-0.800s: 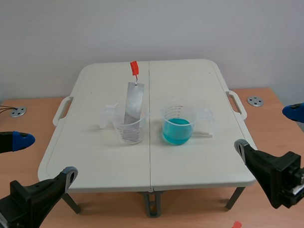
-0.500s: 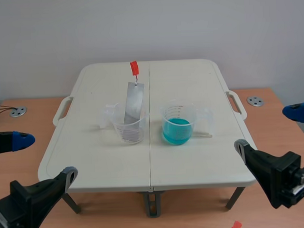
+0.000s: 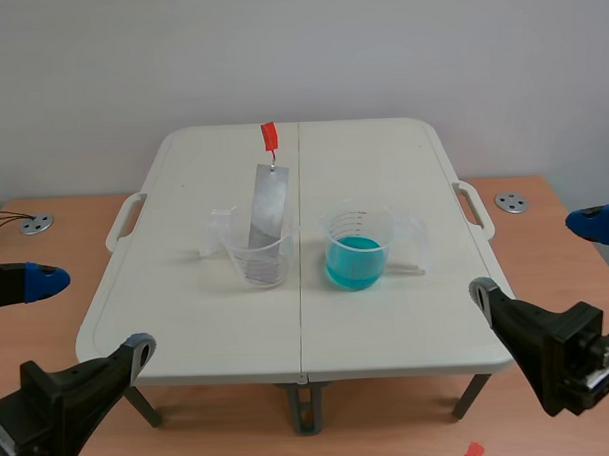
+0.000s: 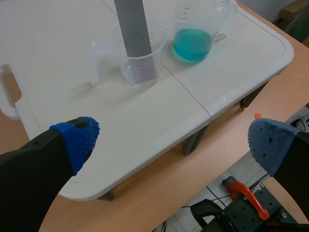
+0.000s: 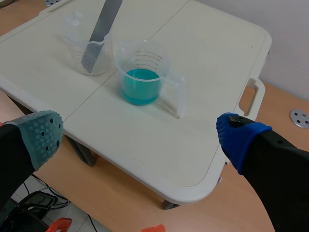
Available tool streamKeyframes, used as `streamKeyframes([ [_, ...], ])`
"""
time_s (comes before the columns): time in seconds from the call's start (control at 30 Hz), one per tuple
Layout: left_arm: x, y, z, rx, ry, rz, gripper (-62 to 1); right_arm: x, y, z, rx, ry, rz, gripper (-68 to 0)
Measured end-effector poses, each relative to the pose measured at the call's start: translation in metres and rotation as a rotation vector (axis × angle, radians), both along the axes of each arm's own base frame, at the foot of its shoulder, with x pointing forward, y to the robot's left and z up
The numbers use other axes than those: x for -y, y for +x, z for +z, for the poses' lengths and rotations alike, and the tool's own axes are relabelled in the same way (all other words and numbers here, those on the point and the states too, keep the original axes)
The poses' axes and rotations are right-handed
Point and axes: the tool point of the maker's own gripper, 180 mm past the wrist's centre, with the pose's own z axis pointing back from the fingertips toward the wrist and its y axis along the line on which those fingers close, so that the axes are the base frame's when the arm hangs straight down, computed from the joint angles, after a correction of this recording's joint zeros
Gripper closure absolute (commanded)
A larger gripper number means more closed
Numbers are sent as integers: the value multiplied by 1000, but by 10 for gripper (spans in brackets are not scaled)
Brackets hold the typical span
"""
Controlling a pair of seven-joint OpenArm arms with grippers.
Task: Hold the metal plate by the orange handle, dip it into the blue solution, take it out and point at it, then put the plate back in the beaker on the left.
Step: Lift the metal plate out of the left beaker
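**Left hand (image 3: 92, 313) and right hand (image 3: 539, 258) wide open, metal plate (image 3: 268, 204) in the left beaker (image 3: 258, 258)**

In the scene view the left hand sits at the lower left of the frame and the right hand at the lower right. Each has its fingers spread wide and grips nothing, and both are well apart from the glassware. At mid-frame on the white counter (image 3: 362, 156) the metal plate leans upright with its lower end inside the clear left beaker. Just to the right stands the second beaker (image 3: 357, 231), holding the blue solution (image 3: 356, 261). Only this view shows the orange handle (image 3: 269, 136) at the plate's top; both wrist views cut the plate off lower down. The left wrist view shows a black clamp (image 4: 244, 205) with a red lever on the floor below the counter's edge. The right wrist view shows the printed scale on the second beaker most plainly
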Motion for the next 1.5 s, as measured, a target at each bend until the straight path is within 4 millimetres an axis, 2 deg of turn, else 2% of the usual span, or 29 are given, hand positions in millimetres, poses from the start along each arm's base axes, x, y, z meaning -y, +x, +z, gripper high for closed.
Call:
streamKeyframes([
  [1.0,0,0,0,0,0,0,-623,0,0,0,0,0,0,-663],
  [1.47,0,0,-1,-3,2,0,-622,-1,9,11,51,9,2,-663],
  [1.5,0,0,0,-3,1,0,-540,-1,10,12,52,8,2,-663],
])
